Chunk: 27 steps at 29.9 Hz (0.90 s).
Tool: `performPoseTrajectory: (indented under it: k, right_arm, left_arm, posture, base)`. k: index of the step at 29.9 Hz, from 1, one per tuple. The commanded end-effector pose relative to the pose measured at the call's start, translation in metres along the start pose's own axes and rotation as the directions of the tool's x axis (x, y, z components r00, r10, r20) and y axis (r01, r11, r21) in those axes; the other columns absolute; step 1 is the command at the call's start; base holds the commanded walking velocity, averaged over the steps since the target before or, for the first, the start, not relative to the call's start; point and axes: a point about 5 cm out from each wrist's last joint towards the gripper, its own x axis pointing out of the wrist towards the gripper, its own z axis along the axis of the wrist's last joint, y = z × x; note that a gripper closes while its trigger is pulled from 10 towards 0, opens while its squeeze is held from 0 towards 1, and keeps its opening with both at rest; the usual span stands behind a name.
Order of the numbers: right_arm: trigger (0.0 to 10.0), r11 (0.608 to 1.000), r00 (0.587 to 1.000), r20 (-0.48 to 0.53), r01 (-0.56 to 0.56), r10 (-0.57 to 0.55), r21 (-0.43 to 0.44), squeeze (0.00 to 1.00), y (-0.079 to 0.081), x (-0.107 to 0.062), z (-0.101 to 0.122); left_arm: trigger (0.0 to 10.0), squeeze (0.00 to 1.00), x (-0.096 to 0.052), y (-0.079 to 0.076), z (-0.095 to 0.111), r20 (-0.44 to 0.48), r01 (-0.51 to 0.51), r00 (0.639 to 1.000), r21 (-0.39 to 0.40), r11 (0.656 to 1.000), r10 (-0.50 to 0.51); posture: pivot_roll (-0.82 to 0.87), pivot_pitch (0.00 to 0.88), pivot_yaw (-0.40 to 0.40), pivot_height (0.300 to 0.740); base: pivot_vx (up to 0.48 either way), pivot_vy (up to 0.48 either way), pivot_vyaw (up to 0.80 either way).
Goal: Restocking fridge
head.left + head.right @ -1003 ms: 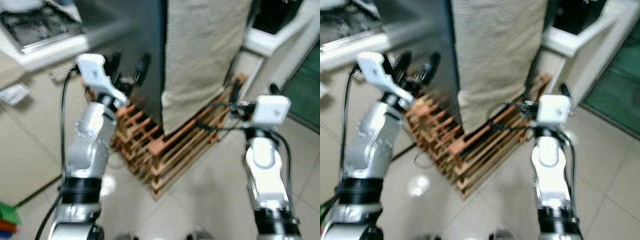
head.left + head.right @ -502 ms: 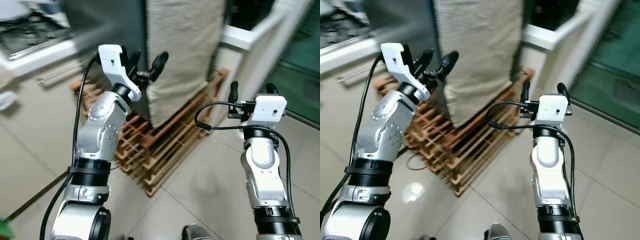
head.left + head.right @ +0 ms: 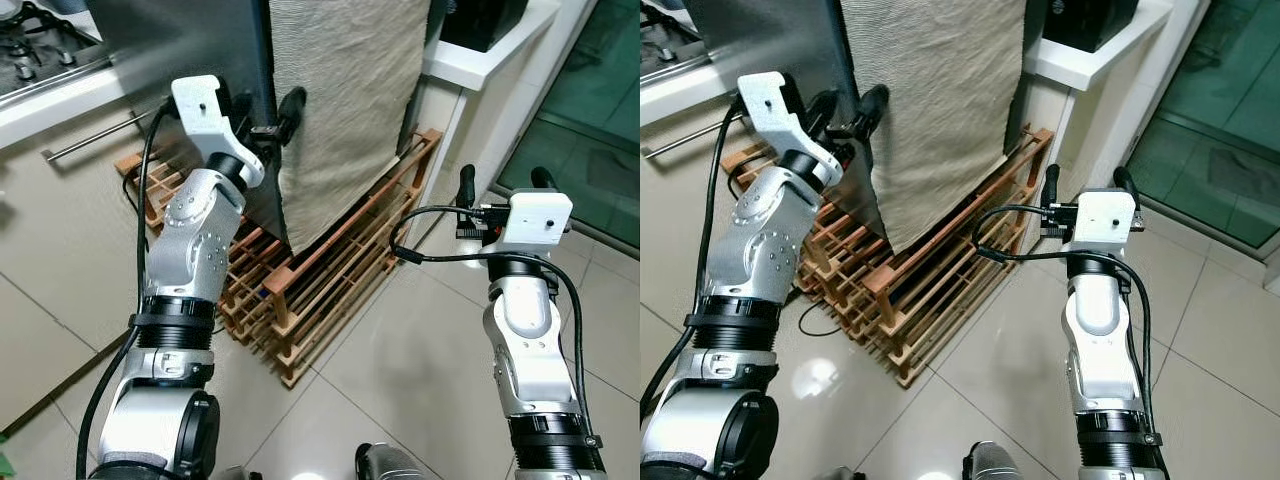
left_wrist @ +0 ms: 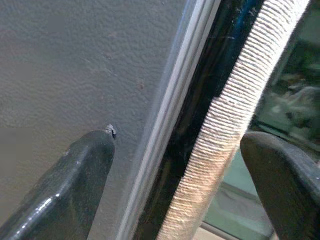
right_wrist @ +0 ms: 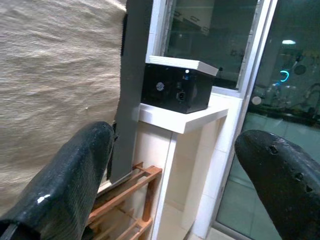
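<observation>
Fridge [image 3: 200,40]: tall dark grey cabinet standing at the top centre of the head views, its door closed. A beige ribbed cloth [image 3: 345,90] hangs down the fridge front, its lower edge reaching over the rack below.

Wooden rack [image 3: 320,280]: low slatted frame on the tiled floor [image 3: 400,370], directly under the fridge and projecting out past its base.

White ledge [image 3: 1095,55]: to the right of the fridge, carrying a black box [image 5: 175,89]. Beyond it, green-tinted glass panels [image 3: 1220,120].

Counter with a metal bar handle [image 3: 90,135]: to the left of the fridge.

Left gripper [image 3: 268,115]: raised at the fridge's front corner, fingers spread wide to either side of the door edge. In the left wrist view one finger [image 4: 75,190] lies against the grey side panel and the other beyond the cloth; whether either presses on the edge cannot be told.

Right gripper [image 3: 498,182]: held in open air to the right of the fridge, well apart from it, fingers spread wide and holding nothing
</observation>
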Motion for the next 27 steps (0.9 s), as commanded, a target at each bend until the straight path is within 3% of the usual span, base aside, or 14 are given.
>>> performPoseTrajectory:
  k: [1,6,11,14,18,20,26,27]
  right_arm:
    - [10.0,1.000,1.000,0.005,0.004,-0.004,0.002,0.00,0.000,0.000,0.003]
    - [10.0,1.000,1.000,0.001,0.012,-0.012,-0.006,0.00,-0.003,-0.004,0.003]
    - [10.0,1.000,1.000,-0.009,0.012,-0.012,-0.009,0.00,-0.003,-0.007,0.001]
    - [10.0,1.000,1.000,-0.012,0.013,-0.013,-0.007,0.00,-0.002,-0.007,0.000]
    - [10.0,1.000,1.000,-0.013,0.015,-0.015,-0.004,0.00,-0.001,-0.007,0.000]
    - [10.0,1.000,1.000,-0.013,0.016,-0.016,-0.003,0.00,-0.001,-0.007,0.000]
    - [10.0,1.000,1.000,-0.003,0.030,-0.030,-0.007,0.00,-0.002,-0.007,0.003]
    - [10.0,0.999,0.999,-0.001,0.036,-0.036,-0.010,0.00,-0.004,-0.007,0.004]
  left_arm:
    - [10.0,0.00,0.008,-0.015,0.004,-0.004,0.126,0.992,-0.036,0.991,-0.126]
    - [10.0,0.00,0.007,-0.029,0.009,-0.004,0.250,0.968,-0.059,0.966,-0.251]
    - [10.0,0.00,0.005,-0.035,0.007,-0.029,0.304,0.952,-0.066,0.950,-0.306]
    - [10.0,0.00,0.006,-0.033,-0.003,-0.068,0.284,0.955,-0.047,0.958,-0.287]
    - [10.0,0.00,0.015,-0.024,-0.025,-0.114,0.161,0.981,0.016,0.987,-0.158]
    - [10.0,0.00,0.022,-0.027,-0.043,-0.142,0.116,0.983,0.017,0.993,-0.113]
    - [10.0,0.00,0.034,-0.053,-0.066,-0.189,0.166,0.966,-0.063,0.984,-0.175]
    - [10.0,0.00,0.037,-0.067,-0.068,-0.176,0.225,0.953,-0.143,0.964,-0.248]
  posture:
    - [-0.16,0.108,0.046,0.723]
    - [-0.17,0.111,0.050,0.723]
    - [-0.16,0.111,0.056,0.723]
    - [-0.16,0.109,0.058,0.723]
    - [-0.15,0.106,0.062,0.723]
    - [-0.16,0.106,0.068,0.723]
    - [-0.19,0.108,0.076,0.723]
    - [-0.20,0.108,0.079,0.723]
  base:
    - [0.000,0.000,0.00]
    - [0.000,0.000,0.00]
    - [0.000,0.000,0.00]
    - [0.000,0.000,0.00]
    - [0.000,0.000,0.00]
    - [0.000,0.000,0.00]
    - [0.000,0.000,0.00]
    - [0.000,0.000,0.00]
